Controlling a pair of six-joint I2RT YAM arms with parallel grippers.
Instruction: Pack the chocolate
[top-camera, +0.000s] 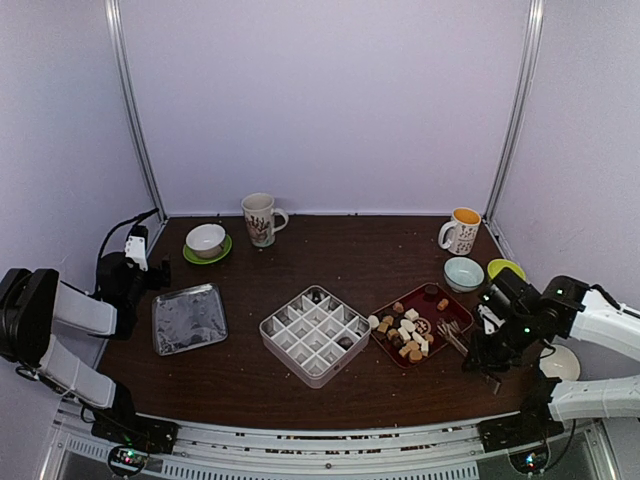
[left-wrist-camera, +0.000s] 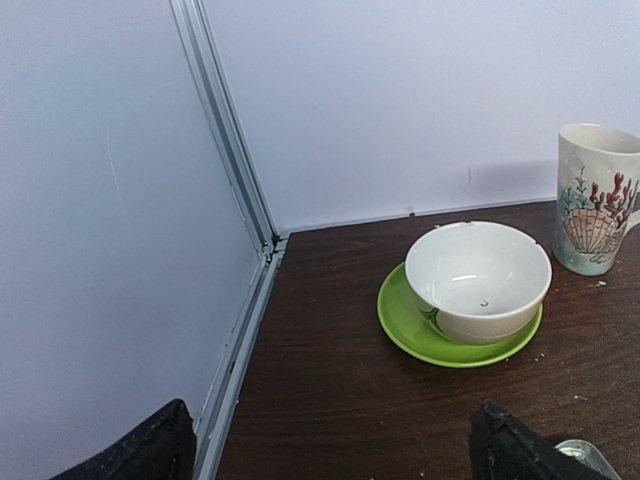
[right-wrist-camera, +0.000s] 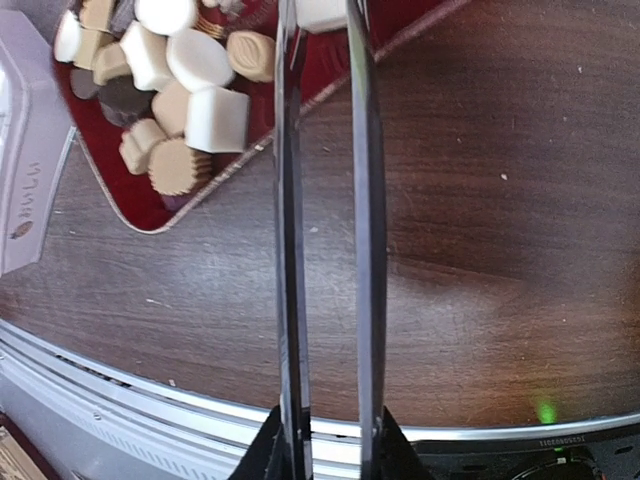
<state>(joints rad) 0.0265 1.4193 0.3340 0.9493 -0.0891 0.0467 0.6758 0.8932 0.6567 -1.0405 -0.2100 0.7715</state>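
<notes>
The chocolate (top-camera: 405, 330) is a heap of brown, tan and white pieces on a dark red tray (top-camera: 455, 308). In the right wrist view the chocolate (right-wrist-camera: 190, 85) lies at the upper left. My right gripper (top-camera: 488, 355) (right-wrist-camera: 325, 450) is shut on long metal tongs (right-wrist-camera: 290, 250). The two blades of the tongs (top-camera: 452, 337) reach onto the tray, with a white piece (right-wrist-camera: 322, 12) between their tips at the frame's top edge. A white compartment box (top-camera: 315, 335) left of the tray holds two dark pieces. My left gripper (top-camera: 138, 258) (left-wrist-camera: 335, 440) is open and empty at the far left.
A silver foil tray (top-camera: 188, 318) lies left of the box. Along the back stand a white bowl on a green saucer (top-camera: 206, 240) (left-wrist-camera: 478, 280), a shell-pattern mug (top-camera: 260, 218) (left-wrist-camera: 597, 197), a second mug (top-camera: 461, 231), a pale blue bowl (top-camera: 463, 272) and a green saucer (top-camera: 505, 268).
</notes>
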